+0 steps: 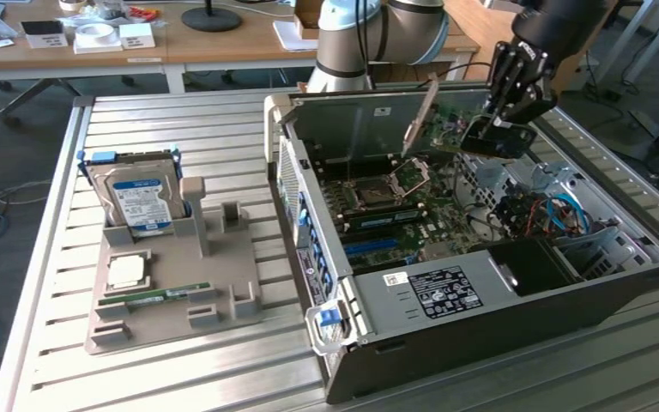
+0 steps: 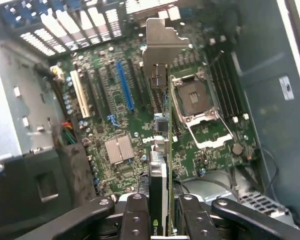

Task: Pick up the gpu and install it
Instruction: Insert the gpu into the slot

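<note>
Gripper (image 2: pixel 162 216) clamping gpu (image 2: pixel 159 172), apparently above motherboard (image 2: pixel 140 127)

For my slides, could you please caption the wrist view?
The gripper holds the gpu edge-on above the motherboard.

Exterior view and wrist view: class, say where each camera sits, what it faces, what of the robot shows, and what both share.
Exterior view: off the arm, raised, looking down into the open computer case; arm and gripper show.
Wrist view: on the wrist, looking along the fingers onto the motherboard.
Shared: the gripped gpu, the motherboard.
</note>
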You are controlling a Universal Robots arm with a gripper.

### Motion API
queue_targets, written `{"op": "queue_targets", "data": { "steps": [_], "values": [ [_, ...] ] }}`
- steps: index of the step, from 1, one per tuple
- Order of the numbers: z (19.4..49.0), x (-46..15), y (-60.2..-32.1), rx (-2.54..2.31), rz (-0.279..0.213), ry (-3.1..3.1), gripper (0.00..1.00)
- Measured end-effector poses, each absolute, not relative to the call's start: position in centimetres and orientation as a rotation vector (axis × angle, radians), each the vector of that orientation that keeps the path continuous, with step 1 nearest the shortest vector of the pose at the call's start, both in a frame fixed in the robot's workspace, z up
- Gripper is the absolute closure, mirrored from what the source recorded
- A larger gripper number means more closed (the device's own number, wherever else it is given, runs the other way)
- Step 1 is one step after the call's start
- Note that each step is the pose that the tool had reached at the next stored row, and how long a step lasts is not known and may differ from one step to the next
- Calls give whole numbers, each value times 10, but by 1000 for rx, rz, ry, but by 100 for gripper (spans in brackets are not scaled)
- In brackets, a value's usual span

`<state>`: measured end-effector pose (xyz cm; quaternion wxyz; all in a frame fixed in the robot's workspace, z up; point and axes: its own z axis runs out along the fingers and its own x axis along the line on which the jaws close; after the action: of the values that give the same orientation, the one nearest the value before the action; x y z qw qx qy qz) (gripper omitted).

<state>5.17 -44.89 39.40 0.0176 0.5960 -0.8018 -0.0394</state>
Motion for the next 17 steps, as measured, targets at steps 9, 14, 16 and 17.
{"op": "queue_targets", "data": {
  "steps": [9,14,16,17],
  "values": [
    [391,52,-449,2045,-117,-2327,73],
    [390,52,-449,2117,-114,-2258,73],
    [390,52,-449,2117,-114,-2257,73],
    [390,52,-449,2117,-114,-2257,73]
  ]
}}
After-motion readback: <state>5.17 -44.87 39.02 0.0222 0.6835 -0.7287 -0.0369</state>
